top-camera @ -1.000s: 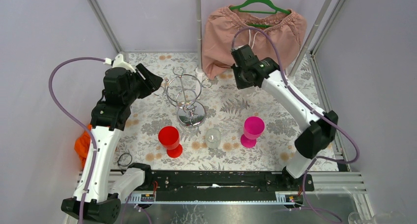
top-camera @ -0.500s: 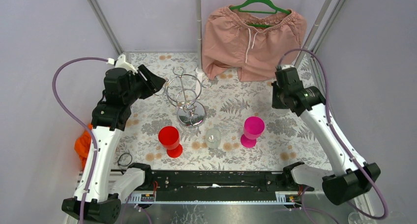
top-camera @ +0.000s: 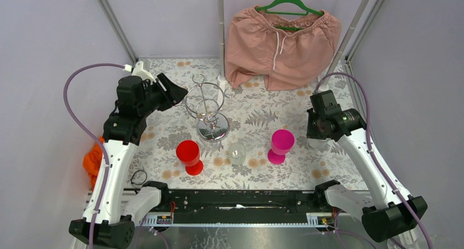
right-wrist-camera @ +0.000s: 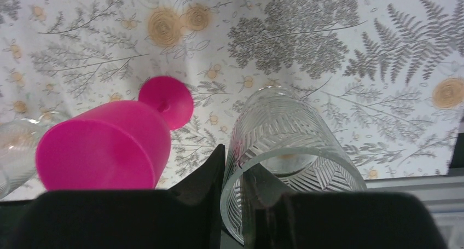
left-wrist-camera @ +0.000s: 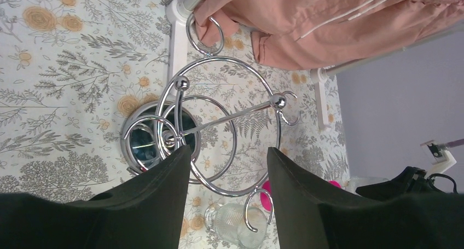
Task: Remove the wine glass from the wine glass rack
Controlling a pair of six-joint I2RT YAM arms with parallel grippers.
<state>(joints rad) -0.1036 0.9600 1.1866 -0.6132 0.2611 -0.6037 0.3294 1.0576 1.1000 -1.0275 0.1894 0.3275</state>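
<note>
The chrome wine glass rack (top-camera: 207,111) stands at the back middle of the flowered cloth, and no glass hangs from its hooks. My left gripper (top-camera: 176,92) hovers open just left of it; in the left wrist view the rack (left-wrist-camera: 219,112) shows between and beyond the open gripper (left-wrist-camera: 228,150). My right gripper (right-wrist-camera: 234,161) is shut on the rim of a clear patterned wine glass (right-wrist-camera: 295,145), one finger inside and one outside. From above, that gripper (top-camera: 315,135) sits at the right, beside the pink goblet (top-camera: 281,145).
A red goblet (top-camera: 189,156) and another clear glass (top-camera: 237,152) stand in front of the rack. Pink shorts (top-camera: 282,38) hang on a green hanger at the back. An orange cloth (top-camera: 91,164) lies at the left edge. Metal frame posts (top-camera: 221,24) ring the table.
My right arm has swung from the back beside the rack out to the right, down next to the pink goblet. The left gripper has barely moved.
</note>
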